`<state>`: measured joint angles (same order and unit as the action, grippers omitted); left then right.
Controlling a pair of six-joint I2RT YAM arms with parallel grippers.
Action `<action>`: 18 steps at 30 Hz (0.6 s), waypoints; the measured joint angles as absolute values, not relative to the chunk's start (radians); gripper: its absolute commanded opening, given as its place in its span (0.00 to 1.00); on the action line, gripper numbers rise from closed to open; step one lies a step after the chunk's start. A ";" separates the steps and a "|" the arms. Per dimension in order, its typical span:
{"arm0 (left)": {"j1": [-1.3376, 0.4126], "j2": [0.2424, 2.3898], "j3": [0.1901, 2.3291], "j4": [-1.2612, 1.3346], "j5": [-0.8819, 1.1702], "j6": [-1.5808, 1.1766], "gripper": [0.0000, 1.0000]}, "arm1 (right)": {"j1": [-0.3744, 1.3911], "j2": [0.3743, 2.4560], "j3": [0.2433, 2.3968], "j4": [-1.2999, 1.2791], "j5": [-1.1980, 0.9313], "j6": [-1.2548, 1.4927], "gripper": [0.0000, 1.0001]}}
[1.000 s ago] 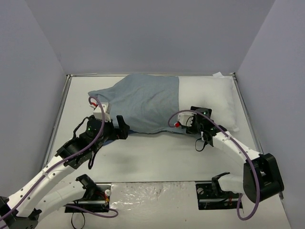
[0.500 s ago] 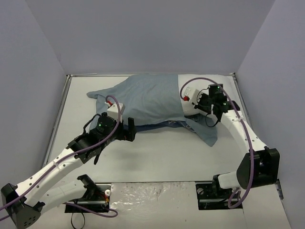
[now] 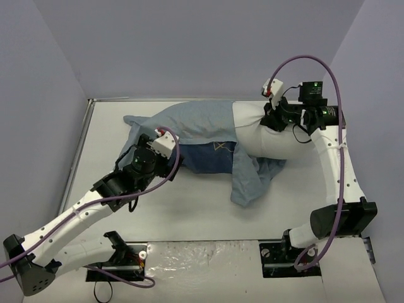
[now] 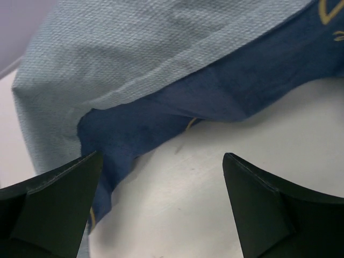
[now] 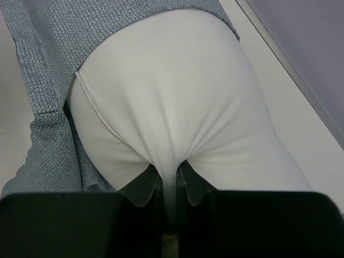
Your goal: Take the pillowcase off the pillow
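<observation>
Pillowcase (image 3: 196, 123): grey-blue reverse outward, dark blue face showing beneath. It covers the left part of the plump white pillow (image 3: 268, 136) on the far table (image 3: 189, 208). Right gripper (image 5: 171, 177) pinches pillow fabric. Left gripper (image 4: 161, 157) gapes wide, empty.

arms (image 3: 338, 167): white, black joints | cables (image 3: 305, 58): purple | fingers (image 4: 54, 209): black (wedge-shaped)

A fold of the white pillow (image 5: 177, 97) is being pinched between the closed jaws of the right gripper (image 5: 170, 177). The pillow's left end is being covered by the grey-blue pillowcase (image 5: 48, 70), bunched at left.
</observation>
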<state>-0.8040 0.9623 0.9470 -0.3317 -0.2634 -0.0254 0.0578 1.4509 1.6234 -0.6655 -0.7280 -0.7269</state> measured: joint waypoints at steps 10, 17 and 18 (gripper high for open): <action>-0.393 1.129 1.018 -0.265 -0.119 0.047 0.94 | -0.078 1.551 1.658 -0.690 -0.827 -0.648 0.00; -0.335 1.345 1.111 -0.220 0.052 0.090 0.94 | -0.084 1.569 1.658 -0.686 -0.827 -0.651 0.00; -0.329 1.370 1.126 -0.220 0.089 0.094 0.95 | -0.084 1.569 1.658 -0.685 -0.827 -0.651 0.00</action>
